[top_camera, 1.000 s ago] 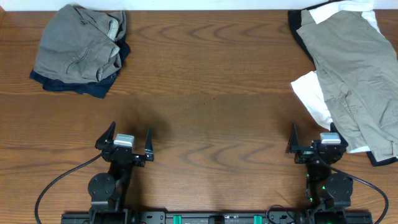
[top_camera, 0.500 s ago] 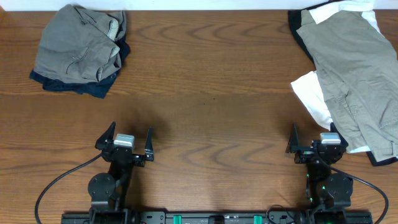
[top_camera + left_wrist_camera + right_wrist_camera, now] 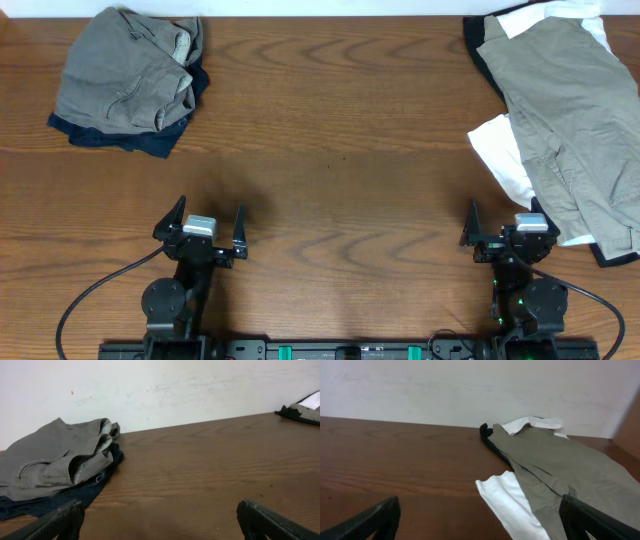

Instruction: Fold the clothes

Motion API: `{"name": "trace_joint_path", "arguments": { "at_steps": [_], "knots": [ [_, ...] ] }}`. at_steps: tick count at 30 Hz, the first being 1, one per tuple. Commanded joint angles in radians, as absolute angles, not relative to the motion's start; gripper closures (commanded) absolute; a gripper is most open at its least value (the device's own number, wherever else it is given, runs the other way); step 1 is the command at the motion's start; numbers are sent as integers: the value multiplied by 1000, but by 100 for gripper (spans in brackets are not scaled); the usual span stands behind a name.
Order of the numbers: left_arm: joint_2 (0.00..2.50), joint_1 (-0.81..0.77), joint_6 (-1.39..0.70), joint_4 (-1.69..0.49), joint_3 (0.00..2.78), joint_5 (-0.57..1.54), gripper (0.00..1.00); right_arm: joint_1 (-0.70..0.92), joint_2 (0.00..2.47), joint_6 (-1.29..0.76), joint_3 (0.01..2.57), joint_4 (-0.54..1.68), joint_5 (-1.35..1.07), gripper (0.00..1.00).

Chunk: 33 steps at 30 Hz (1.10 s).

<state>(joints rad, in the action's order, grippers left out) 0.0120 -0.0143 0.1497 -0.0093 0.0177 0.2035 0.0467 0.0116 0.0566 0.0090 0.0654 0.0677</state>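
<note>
Shorts (image 3: 570, 110), pale khaki, sprawl unfolded at the table's (image 3: 340, 130) far right corner, over a white shirt (image 3: 503, 160) and a black garment (image 3: 474, 50). Far left, a folded grey pair (image 3: 125, 75) sits on navy cloth (image 3: 125, 138). Left claw (image 3: 205, 222) and right claw (image 3: 505, 228) gape wide, empty, at the near edge.

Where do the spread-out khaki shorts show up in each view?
Overhead: the shorts lie spread at the upper right of the table.
Left wrist: only a sliver at the far right edge.
Right wrist: centre to right, running off the bottom edge.
Shared landmark: the black garment, whose edge pokes out from under the shorts.
</note>
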Motion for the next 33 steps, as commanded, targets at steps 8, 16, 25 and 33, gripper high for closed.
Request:
{"name": "trace_joint_path", "arguments": {
  "at_steps": [8,16,25,33],
  "knots": [
    [14,-19,92,-44,4,251,2,36,90,27,6,51,25,1],
    [112,-19,-44,-38,58,252,2,35,200,-6,68,7,39,1],
    [526,-19,-43,-68,360,255,2,35,546,-28,337,43,48,1],
    [970,-19,-39,-225,711,255,2,-9,953,-63,752,289,33,1]
  ]
}}
